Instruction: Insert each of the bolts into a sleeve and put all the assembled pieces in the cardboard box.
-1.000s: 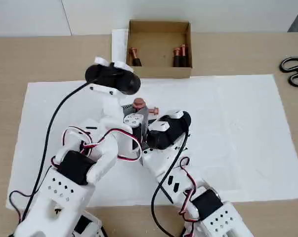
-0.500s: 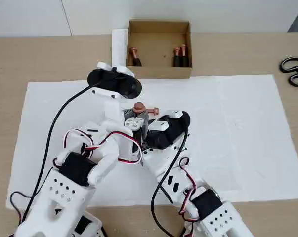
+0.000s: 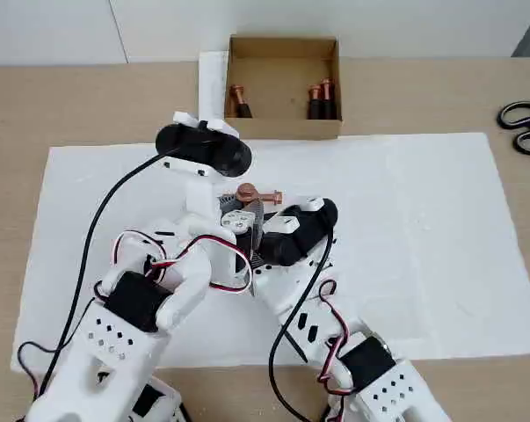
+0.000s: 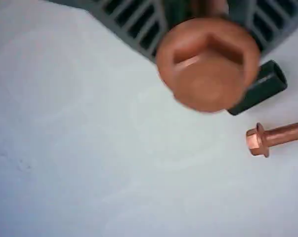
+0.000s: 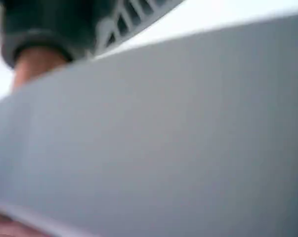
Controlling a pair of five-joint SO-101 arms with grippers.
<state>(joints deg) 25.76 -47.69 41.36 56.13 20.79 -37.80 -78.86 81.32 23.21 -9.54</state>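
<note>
- The table [image 3: 36,97] spans the whole high view, tan and bare along its upper edge.
- White paper [image 3: 423,229] covers the middle of the frame from left to right.
- The left arm [image 3: 133,299] rises from the lower left and the right arm [image 3: 352,352] from the lower right. They meet just left of the frame's centre.
- The box [image 3: 284,41] sits open at top centre, its near wall touching the paper's upper edge.
- The left gripper [image 3: 243,207] sits at centre, clamped on a bolt [image 4: 208,64] that stands with its head up.
- The right gripper [image 3: 254,230] lies just below and right of it. Whether it is apart or together cannot be told.
- Scissors [image 3: 524,123] lie at the right edge, off the paper.
- Three assembled pieces [image 3: 317,98] stand in the box, one at its left and two together at its right.
- A black sleeve [image 4: 260,89] lies on the paper just beside the held bolt, at the right of the left wrist view.
- A loose bolt [image 4: 277,137] lies on its side near the sleeve, apart from it and lower in that frame.
</note>
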